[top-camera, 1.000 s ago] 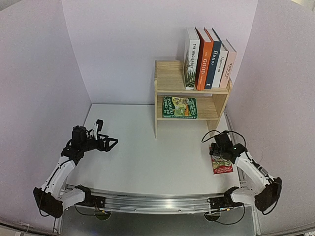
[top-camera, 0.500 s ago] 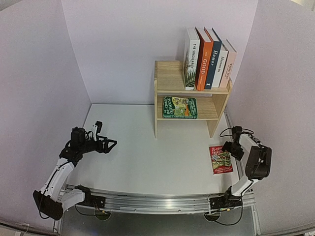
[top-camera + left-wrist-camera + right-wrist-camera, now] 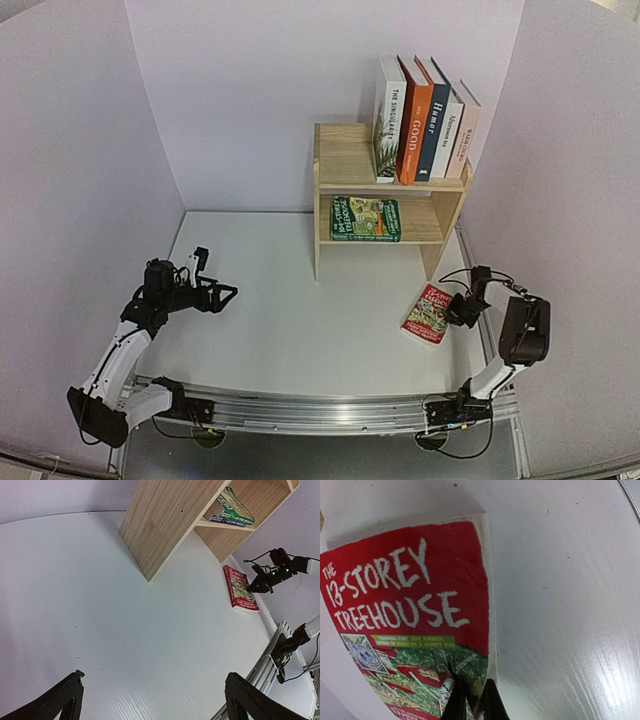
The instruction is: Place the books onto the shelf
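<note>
Red Treehouse book (image 3: 428,312) is pushed at one edge by the right hand (image 3: 472,690), flat on the bench (image 3: 290,330); the left hand (image 3: 215,272) is held wide open.

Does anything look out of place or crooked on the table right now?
The red Treehouse book is off the shelf, skewed at an angle on the right side of the table, its edge touched by the right gripper.

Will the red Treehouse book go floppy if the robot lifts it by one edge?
Probably a bit. The red book looks like a thin paperback, pushed at one edge by the right end effector, so it may sag. It seems light for its size. Its smooth cover might slip from a narrow grip.
</note>
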Tool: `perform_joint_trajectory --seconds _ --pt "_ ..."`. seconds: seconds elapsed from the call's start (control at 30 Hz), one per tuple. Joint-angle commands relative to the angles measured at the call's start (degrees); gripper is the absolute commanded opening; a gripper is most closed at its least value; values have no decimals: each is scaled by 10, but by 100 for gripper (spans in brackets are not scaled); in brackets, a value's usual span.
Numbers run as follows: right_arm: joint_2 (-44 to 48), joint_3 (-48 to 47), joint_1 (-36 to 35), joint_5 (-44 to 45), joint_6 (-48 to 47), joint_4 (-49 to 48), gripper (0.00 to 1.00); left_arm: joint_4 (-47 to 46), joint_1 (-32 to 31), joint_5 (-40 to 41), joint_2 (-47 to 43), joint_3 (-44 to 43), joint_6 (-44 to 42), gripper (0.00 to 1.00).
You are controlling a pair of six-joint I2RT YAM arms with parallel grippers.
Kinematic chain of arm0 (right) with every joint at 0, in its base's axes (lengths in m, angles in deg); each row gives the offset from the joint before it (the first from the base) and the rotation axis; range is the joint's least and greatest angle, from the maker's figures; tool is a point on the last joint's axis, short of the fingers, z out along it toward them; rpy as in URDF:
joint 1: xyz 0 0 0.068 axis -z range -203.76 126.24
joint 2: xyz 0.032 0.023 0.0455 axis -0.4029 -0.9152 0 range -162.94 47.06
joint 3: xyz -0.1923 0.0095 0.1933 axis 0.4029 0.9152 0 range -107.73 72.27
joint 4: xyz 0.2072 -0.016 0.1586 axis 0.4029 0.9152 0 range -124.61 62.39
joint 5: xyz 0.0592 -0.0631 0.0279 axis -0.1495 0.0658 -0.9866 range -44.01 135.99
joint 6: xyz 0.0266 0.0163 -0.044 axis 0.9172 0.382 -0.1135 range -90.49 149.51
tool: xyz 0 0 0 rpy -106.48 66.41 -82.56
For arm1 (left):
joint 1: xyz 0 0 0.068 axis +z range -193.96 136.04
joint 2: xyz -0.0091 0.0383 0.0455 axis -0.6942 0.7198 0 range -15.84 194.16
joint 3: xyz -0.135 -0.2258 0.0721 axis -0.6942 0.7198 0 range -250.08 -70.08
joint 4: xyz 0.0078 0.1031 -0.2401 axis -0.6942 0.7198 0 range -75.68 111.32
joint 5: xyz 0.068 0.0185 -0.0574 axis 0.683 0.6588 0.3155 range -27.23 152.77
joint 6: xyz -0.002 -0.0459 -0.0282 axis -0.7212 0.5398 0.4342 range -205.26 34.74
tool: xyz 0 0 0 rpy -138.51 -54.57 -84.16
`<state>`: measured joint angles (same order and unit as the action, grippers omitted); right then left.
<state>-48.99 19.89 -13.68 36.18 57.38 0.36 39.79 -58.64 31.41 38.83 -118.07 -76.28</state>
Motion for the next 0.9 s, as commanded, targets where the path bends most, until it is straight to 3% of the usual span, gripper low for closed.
perform_joint_trajectory --seconds 0.0,0.17,0.47,0.63,0.8,0.87 --pt "-25 54 -36 -20 24 5 0 -20 -1 -7 2 -28 -9 99" --pt "32 58 -145 -31 70 6 0 -12 -1 -10 -3 -22 -10 98" --pt "131 -12 -480 52 113 -18 0 56 -2 -54 36 -12 -42 98" --pt "64 -95 -623 86 95 -40 0 67 -19 -140 84 16 -51 100" --pt "-20 -216 -697 98 42 -44 0 26 -106 -145 144 23 -75 100" --pt "-26 -253 -714 113 15 -56 0 0 -114 -176 166 25 -57 100"
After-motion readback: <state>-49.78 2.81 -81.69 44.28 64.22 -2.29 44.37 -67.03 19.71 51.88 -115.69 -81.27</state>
